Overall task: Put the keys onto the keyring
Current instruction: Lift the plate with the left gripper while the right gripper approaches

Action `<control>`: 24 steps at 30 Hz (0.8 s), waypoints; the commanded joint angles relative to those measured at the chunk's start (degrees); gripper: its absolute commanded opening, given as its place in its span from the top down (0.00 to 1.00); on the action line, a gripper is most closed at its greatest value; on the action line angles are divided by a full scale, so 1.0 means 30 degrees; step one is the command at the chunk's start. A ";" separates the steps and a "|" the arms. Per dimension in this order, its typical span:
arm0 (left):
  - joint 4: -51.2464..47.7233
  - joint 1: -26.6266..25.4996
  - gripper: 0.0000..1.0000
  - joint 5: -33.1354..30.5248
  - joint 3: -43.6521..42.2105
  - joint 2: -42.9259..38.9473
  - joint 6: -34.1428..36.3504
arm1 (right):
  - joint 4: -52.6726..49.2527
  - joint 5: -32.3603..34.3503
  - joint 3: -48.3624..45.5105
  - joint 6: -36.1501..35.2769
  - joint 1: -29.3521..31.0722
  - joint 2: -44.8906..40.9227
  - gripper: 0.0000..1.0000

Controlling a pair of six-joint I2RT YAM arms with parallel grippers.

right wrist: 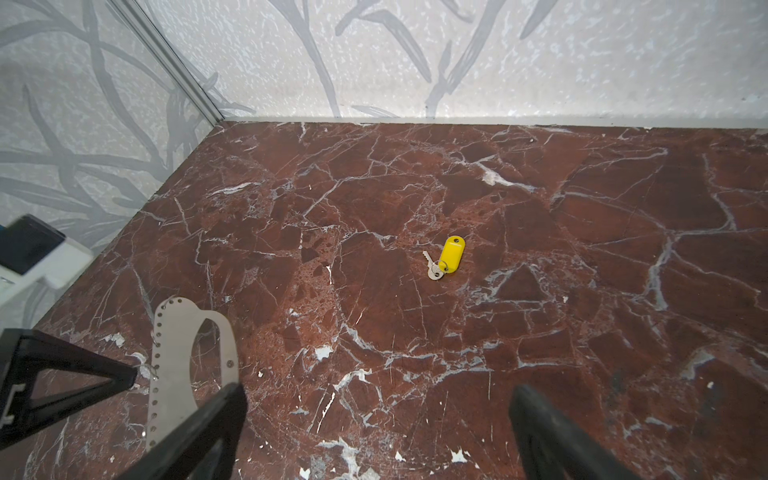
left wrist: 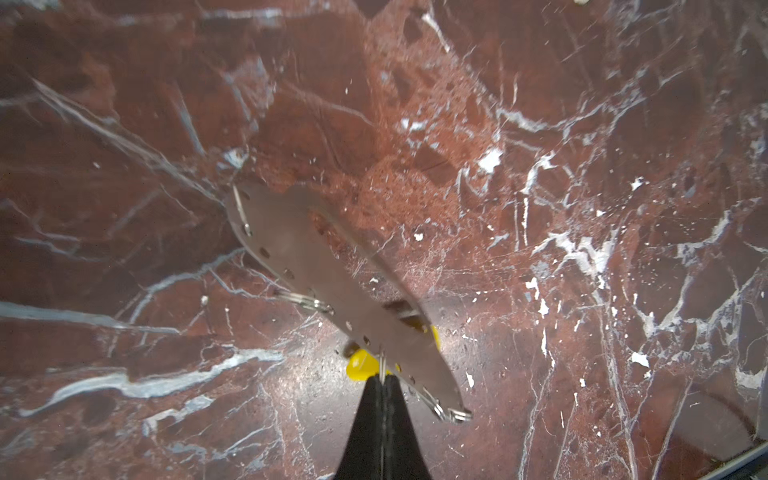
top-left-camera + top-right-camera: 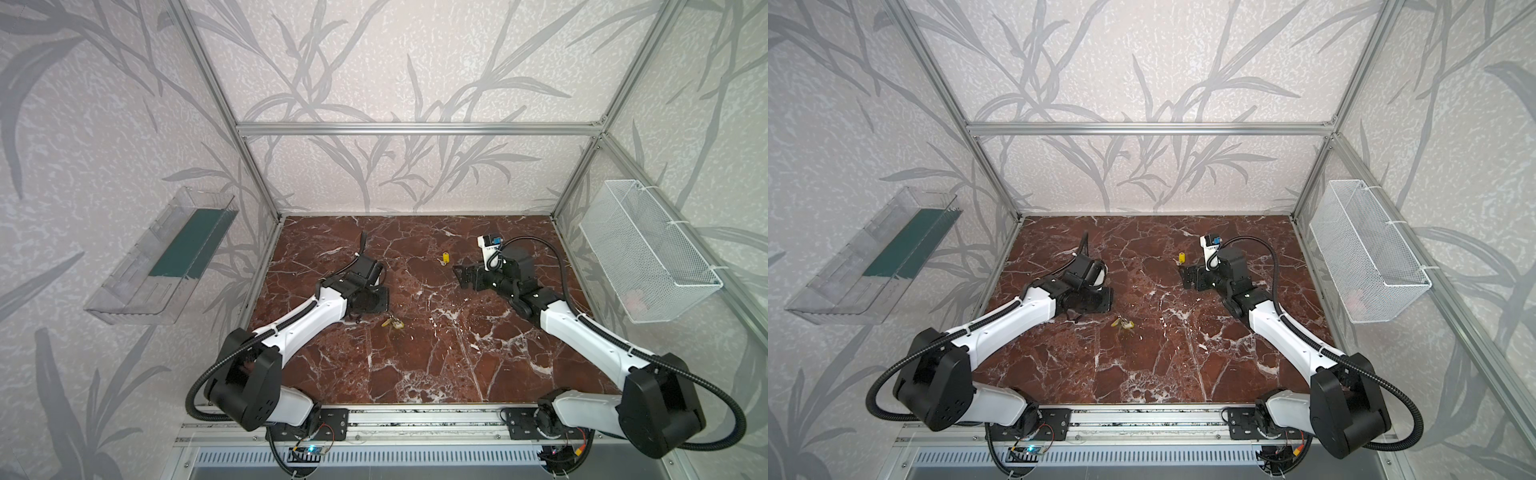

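One loose key (image 1: pixel 452 254): yellow tag plus metal key, laid flat toward the table's back, well apart from keyring.
Keyring (image 2: pixel 291 241): grey slotted plate, found left of table's middle; yellow tags (image 2: pixel 360 366) seen at its holed edge; it is lifted off the table.
Left gripper (image 2: pixel 382 384): clenched on keyring's holed edge.
Right gripper (image 1: pixel 378 390): spread wide, nothing held, loose key seen ahead of it.
Table (image 1: pixel 540 332): red marble, white-veined.

Soft even light; glare on tabletop (image 2: pixel 316 386); left wrist view blurred; top views edge-distorted.
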 commanded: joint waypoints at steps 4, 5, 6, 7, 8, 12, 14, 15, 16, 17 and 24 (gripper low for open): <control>-0.1589 0.0026 1.00 -0.0870 0.1722 -0.1146 0.1506 | -0.0362 -0.0105 0.0598 -0.0162 0.0233 -0.0545 0.01; -0.1624 0.0009 1.00 -0.0928 0.1953 -0.1270 0.1612 | -0.0387 -0.0109 0.0606 -0.0163 0.0259 -0.0577 0.01; -0.1618 0.0029 1.00 -0.0968 0.2126 -0.1448 0.1683 | -0.0389 -0.0180 0.0638 -0.0170 0.0263 -0.0632 0.01; -0.1536 0.0017 1.00 -0.1018 0.2245 -0.1543 0.1747 | -0.0391 -0.0110 0.0681 -0.0188 0.0305 -0.0662 0.01; -0.1416 0.0027 1.00 -0.1039 0.2329 -0.1705 0.1801 | -0.0490 0.0280 0.0751 -0.0185 0.0375 -0.0666 0.01; -0.0491 -0.0038 1.00 -0.0724 0.2419 -0.2395 0.2107 | -0.1084 0.2047 0.1143 0.0372 0.0474 -0.0738 0.01; 0.0031 -0.0153 1.00 -0.0527 0.2484 -0.2717 0.2604 | -0.1299 0.1632 0.1416 0.0291 0.0497 -0.0825 0.01; 0.0324 -0.0219 1.00 -0.0595 0.2520 -0.2892 0.2842 | -0.1127 0.0707 0.1455 0.0075 0.0483 -0.0938 0.02; 0.0552 -0.0266 1.00 -0.0734 0.2613 -0.3043 0.3018 | -0.0902 -0.0096 0.1427 -0.0033 0.0489 -0.1092 0.05; 0.0783 -0.0307 1.00 -0.1009 0.2758 -0.3178 0.3229 | -0.0609 -0.0861 0.1425 0.0061 0.0496 -0.1204 0.11; 0.1611 -0.0328 1.00 -0.0238 0.4338 -0.3289 0.4750 | -0.0970 -0.4361 0.2912 0.0449 0.0534 -0.1050 0.39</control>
